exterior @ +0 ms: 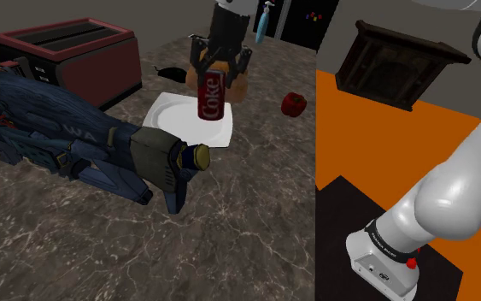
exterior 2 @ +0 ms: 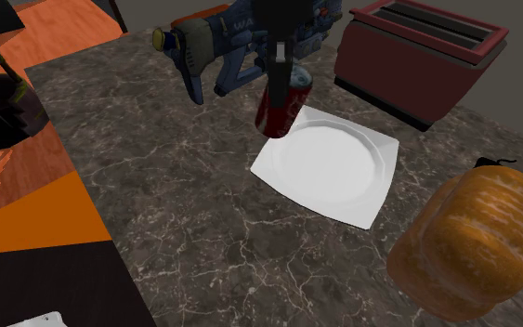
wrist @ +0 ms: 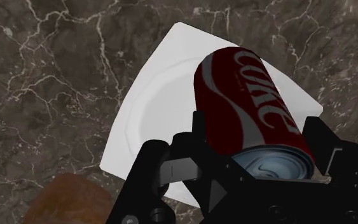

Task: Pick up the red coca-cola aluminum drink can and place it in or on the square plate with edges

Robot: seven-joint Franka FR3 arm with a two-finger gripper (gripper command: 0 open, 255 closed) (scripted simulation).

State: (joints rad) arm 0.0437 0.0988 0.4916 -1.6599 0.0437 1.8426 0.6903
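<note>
Coca-Cola can (exterior: 211,96), shoulder view: it hangs directly under the gripper (exterior: 217,75). Its long axis runs upright, in line with the gripper's reach. The black jaws are closed on its upper end, one at each side. The square plate (exterior: 172,115) lies straight below the can's base. Contact between base and plate cannot be confirmed from here.

Second exterior view: the can (exterior 2: 281,107) hangs from the gripper (exterior 2: 279,79), leaning slightly. Its lower end shows against the marble counter (exterior 2: 185,214), just off the plate (exterior 2: 333,167) edge. Judgement: the can is raised above the plate, not resting on it.

Wrist view: the can (wrist: 247,95) runs away from the gripper (wrist: 257,137) along the line of sight, silver top nearest. The fingers (wrist: 320,140) are parted only by the can's width and press its sides. The plate (wrist: 149,121) lies beyond the can, with the can's far end towards one corner, so the plate's centre sits a little aside of the gripper's line.

Judgement: the coming move is a short shift towards the plate's centre, then a straight descent, then release.
</note>
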